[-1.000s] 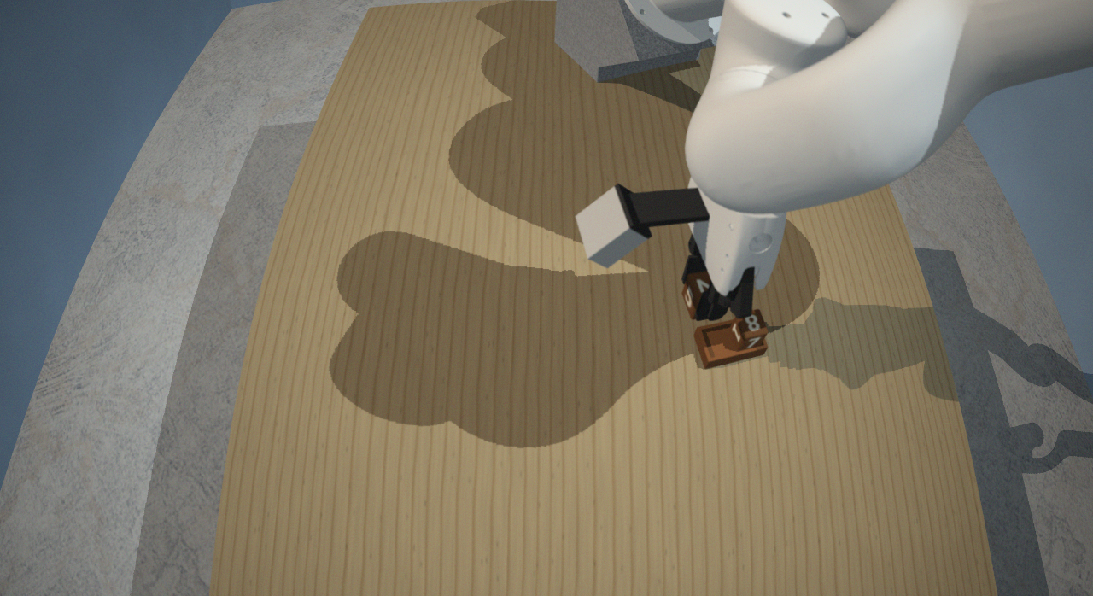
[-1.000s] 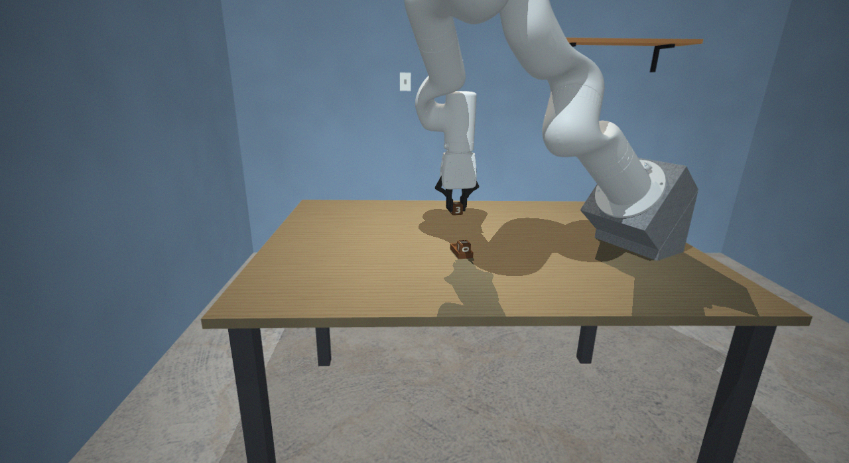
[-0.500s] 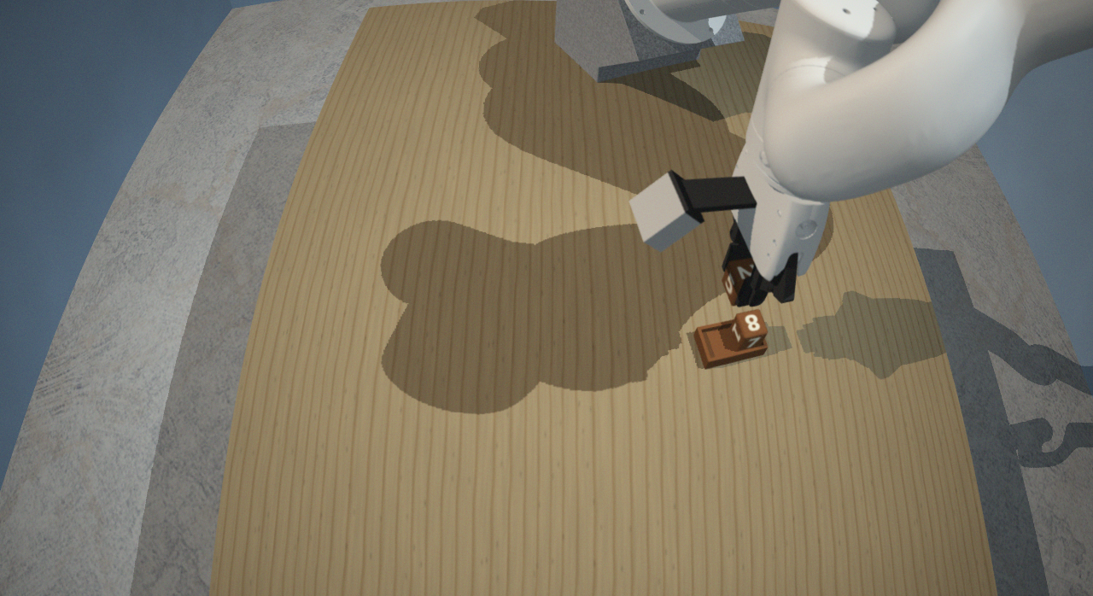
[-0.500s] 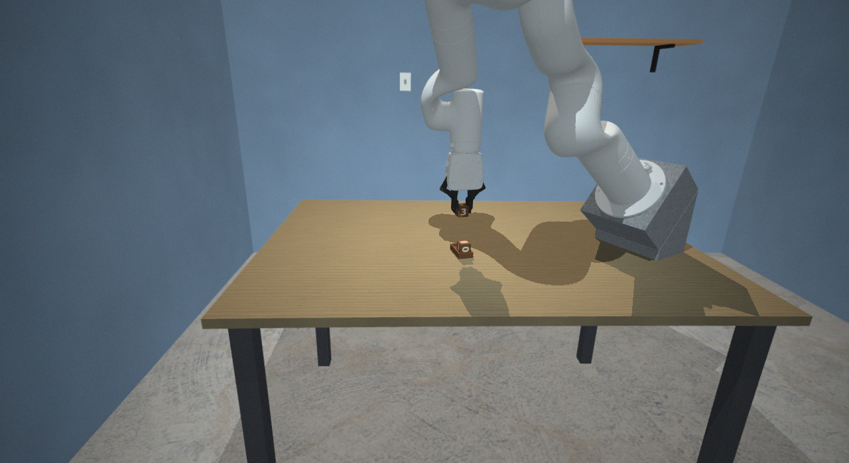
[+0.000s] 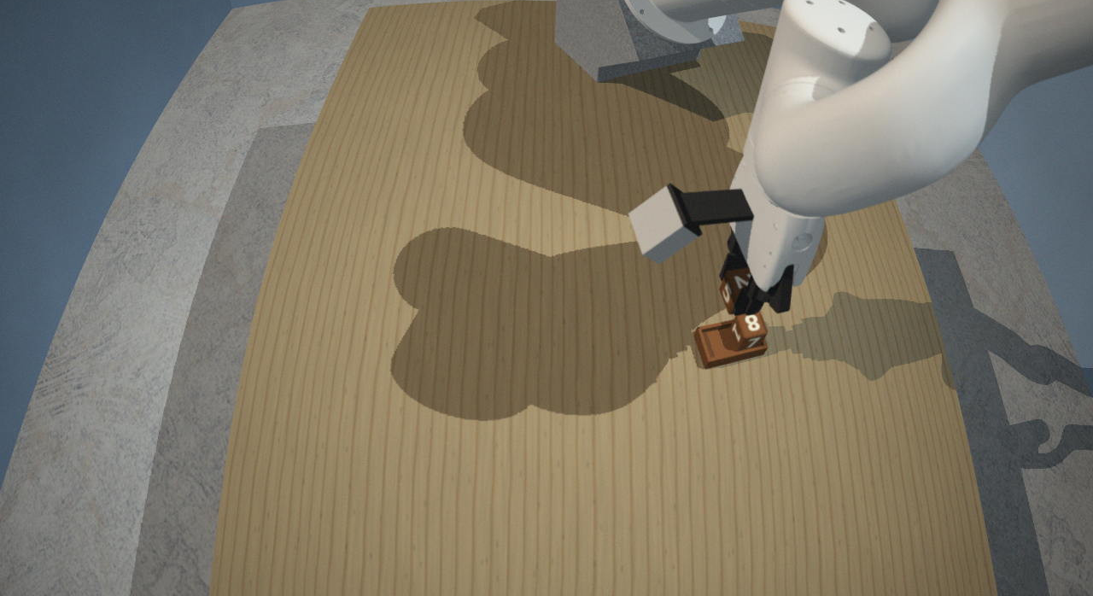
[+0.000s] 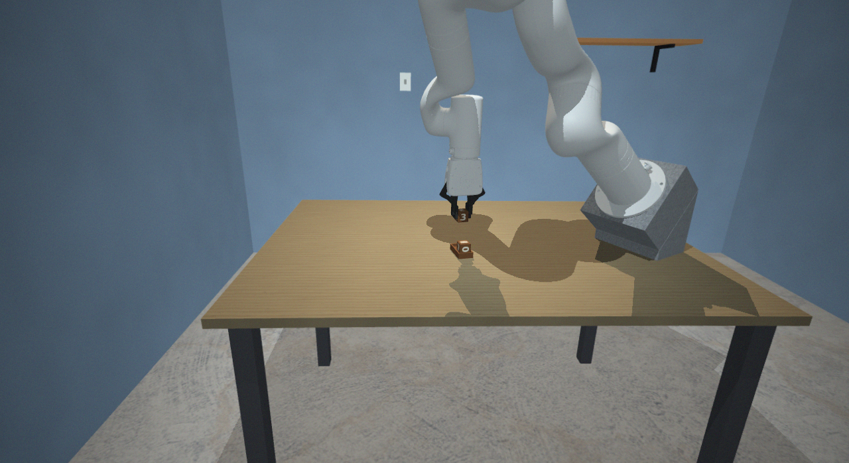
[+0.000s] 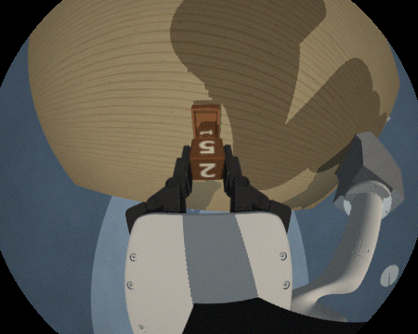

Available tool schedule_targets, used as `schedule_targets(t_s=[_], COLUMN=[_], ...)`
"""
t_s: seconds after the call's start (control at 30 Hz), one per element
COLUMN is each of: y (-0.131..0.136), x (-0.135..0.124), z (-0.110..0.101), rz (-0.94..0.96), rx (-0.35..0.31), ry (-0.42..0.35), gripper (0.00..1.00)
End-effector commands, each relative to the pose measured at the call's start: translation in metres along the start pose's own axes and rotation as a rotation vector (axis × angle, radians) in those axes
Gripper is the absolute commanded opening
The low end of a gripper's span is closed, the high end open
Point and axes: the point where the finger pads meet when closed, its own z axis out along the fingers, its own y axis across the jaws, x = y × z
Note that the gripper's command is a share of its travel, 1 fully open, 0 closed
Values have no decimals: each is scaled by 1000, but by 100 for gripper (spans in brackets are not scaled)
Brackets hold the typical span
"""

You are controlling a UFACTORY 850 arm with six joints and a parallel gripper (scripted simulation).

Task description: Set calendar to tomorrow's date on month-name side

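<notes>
My gripper [image 5: 752,295] [image 6: 462,213] [image 7: 207,155] is shut on a brown number cube [image 5: 735,289] [image 6: 463,216] [image 7: 207,162] and holds it in the air, a little above the table. The cube shows 2 and 5 in the wrist view and 3 in the exterior view. Below it, slightly offset, the brown tray [image 5: 706,359] [image 6: 458,253] [image 7: 204,109] lies flat on the table. A second cube [image 5: 750,329] [image 6: 464,246] [image 7: 208,132] stands in one half of the tray, with 8 on top. The tray's other half is empty.
The grey robot base [image 5: 592,34] [image 6: 650,217] stands at the table's edge. The wrist camera box [image 5: 663,227] sticks out beside the gripper. A wall shelf [image 6: 638,42] hangs high behind the arm.
</notes>
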Motion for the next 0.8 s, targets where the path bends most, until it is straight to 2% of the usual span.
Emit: schedule_targets(t_s=[0.0,0.43,0.77], y=[-1,-2,-2], x=[0,-1,-1], z=[13,43,48], rz=[-1,-1,-1], rx=[2,2,2], ry=[1,1,1], gripper=[29,29,29])
